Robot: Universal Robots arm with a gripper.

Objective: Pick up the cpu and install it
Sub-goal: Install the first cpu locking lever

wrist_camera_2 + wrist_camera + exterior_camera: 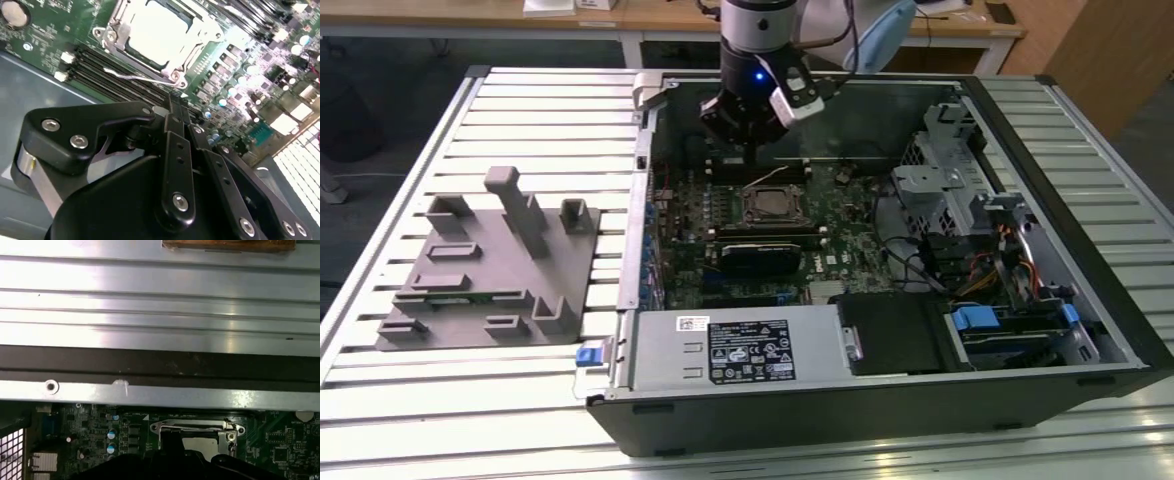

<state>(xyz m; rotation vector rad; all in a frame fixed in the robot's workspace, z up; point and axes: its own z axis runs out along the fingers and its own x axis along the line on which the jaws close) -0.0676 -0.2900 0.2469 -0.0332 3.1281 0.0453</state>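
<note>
Gripper fingers closed together, empty; cpu sits in mobo socket just beyond the tips, not touching.

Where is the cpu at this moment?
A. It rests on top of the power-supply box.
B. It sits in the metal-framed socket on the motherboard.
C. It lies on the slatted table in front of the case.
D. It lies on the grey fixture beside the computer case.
B: in the second wrist view the pale cpu lies flat inside the metal-framed socket on the motherboard, apart from the hand.
</note>
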